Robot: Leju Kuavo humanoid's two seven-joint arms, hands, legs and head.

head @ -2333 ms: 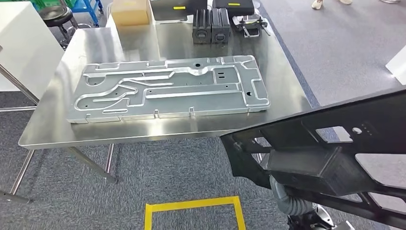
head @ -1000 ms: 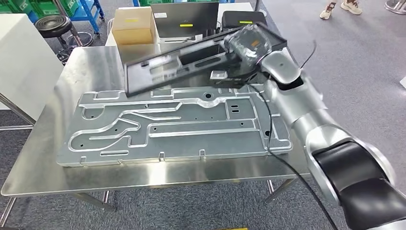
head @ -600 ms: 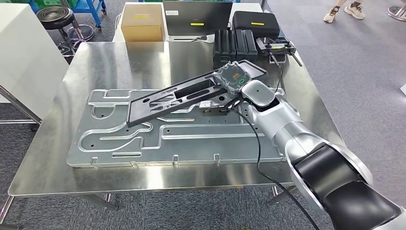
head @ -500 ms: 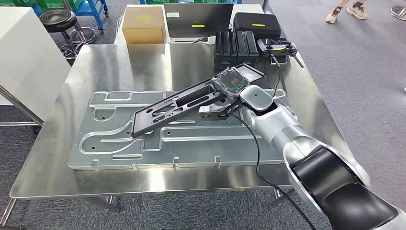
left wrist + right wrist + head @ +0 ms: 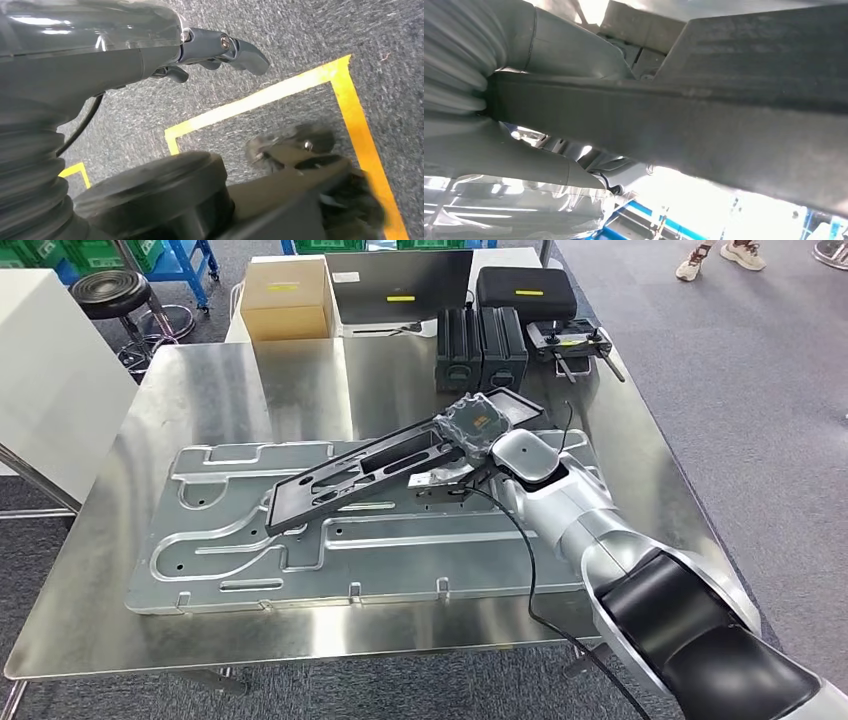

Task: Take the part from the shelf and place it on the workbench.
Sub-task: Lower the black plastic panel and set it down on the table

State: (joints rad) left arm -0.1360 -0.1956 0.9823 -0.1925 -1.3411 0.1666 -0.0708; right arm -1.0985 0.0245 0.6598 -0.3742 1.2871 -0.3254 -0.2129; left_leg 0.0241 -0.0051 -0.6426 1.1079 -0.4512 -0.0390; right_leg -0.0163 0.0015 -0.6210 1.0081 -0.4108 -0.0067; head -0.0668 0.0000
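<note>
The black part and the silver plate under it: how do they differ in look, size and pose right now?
The black part is matte black and narrow; the silver plate is shiny bare metal, much longer and wider. The black part sits tilted, its far end gripped by the right hand and its near end down at the silver plate, while the silver plate lies flat on the workbench. Both are flat panels with cut-outs or recessed channels.

Your workbench [image 5: 230,390] has bare steel behind the aluminium plate [image 5: 400,545], toward the cardboard box [image 5: 285,285]. Behind the plate's right end, two black cases [image 5: 480,335] block the way.
</note>
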